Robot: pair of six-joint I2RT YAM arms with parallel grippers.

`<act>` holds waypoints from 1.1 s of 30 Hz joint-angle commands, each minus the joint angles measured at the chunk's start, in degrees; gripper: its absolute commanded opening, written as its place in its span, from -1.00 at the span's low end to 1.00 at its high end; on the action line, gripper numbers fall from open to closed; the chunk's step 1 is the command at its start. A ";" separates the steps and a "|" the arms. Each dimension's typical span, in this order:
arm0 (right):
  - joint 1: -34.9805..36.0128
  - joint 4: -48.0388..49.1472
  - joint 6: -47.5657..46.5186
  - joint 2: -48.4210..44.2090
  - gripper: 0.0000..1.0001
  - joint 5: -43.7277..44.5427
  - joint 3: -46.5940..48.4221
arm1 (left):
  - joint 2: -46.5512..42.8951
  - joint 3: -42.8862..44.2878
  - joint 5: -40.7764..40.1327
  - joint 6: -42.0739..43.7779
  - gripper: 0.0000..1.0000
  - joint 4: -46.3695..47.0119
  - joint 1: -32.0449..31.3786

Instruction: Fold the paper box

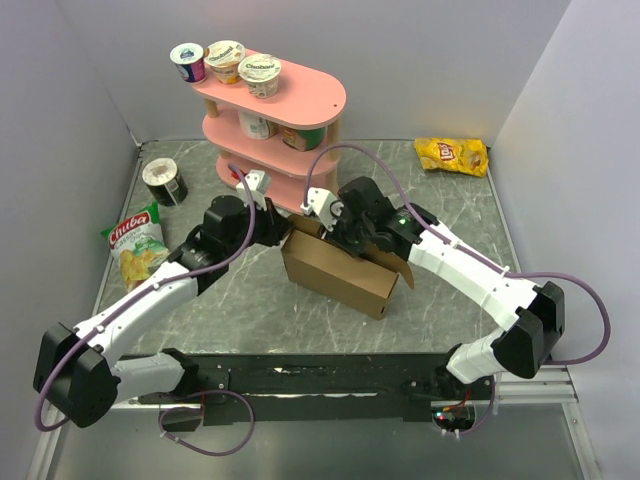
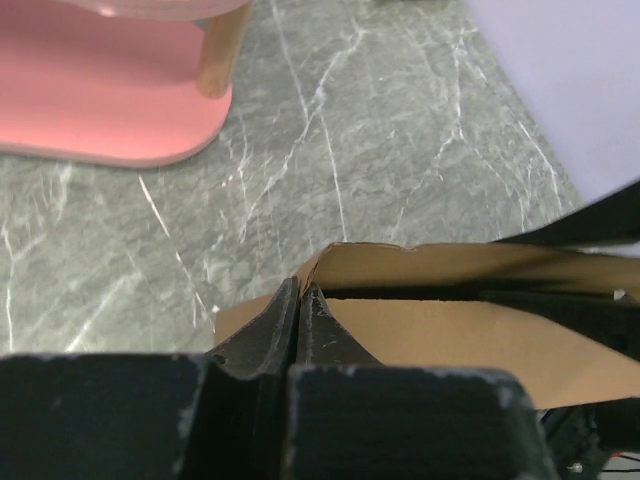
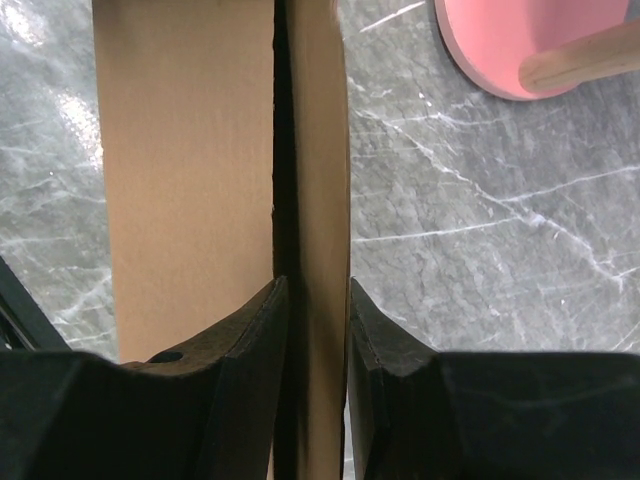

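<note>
The paper box (image 1: 335, 270) is a brown cardboard trough, partly folded, held at an angle above the middle of the marble table. My left gripper (image 1: 283, 232) is at its far left corner. In the left wrist view its fingers (image 2: 302, 288) are pressed together where the box's (image 2: 450, 340) corner edge runs in between their tips. My right gripper (image 1: 350, 245) reaches in from the right over the back long wall. In the right wrist view it (image 3: 312, 290) is part open around a folded-over strip of that wall, with the wider panel (image 3: 190, 150) to its left.
A pink three-tier shelf (image 1: 275, 110) with yogurt cups (image 1: 225, 60) stands just behind the box, close to both wrists. A green chips bag (image 1: 137, 245) and a dark tub (image 1: 164, 182) lie at the left. A yellow chips bag (image 1: 452, 155) sits at the far right.
</note>
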 commanded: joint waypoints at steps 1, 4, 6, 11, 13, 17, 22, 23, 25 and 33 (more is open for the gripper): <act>-0.31 2.23 -0.43 -0.19 -0.28 0.76 -0.96 | 1.63 5.69 -2.92 -4.04 -0.98 -6.02 -0.23; -0.39 2.49 -0.35 -0.37 -0.28 0.85 -1.40 | 2.60 7.19 -2.74 -5.37 -0.98 -7.87 -0.49; -0.40 3.10 -0.34 -0.81 -0.28 0.67 -1.66 | 2.43 5.97 -3.01 -5.28 -0.98 -7.09 -1.10; -0.39 3.54 -0.26 -1.25 -0.28 0.58 -2.10 | 1.90 3.33 -3.71 -4.32 -0.98 -4.80 -1.81; -0.39 3.63 -0.17 -1.33 -0.28 0.58 -2.36 | 0.94 1.83 -4.32 -3.61 -0.98 -4.01 -1.99; -0.39 3.98 0.01 -1.86 -0.28 0.58 -2.72 | -0.21 -0.19 -5.64 -2.91 -0.98 -2.86 -2.07; -0.39 3.99 0.18 -2.56 -0.28 0.76 -3.15 | -0.74 -2.65 -5.91 -2.64 -0.98 -1.98 -2.07; -0.39 4.07 0.18 -2.57 -0.28 0.93 -3.24 | -0.82 -3.26 -5.91 -2.82 -0.98 -1.90 -2.07; -0.31 3.99 0.27 -2.65 -0.28 1.20 -3.42 | -0.82 -3.79 -5.21 -3.08 -0.98 -1.63 -2.07; -0.39 3.83 4.04 -4.85 0.42 6.12 -2.46 | -1.00 -4.32 -8.98 -5.63 -0.98 -3.03 -2.07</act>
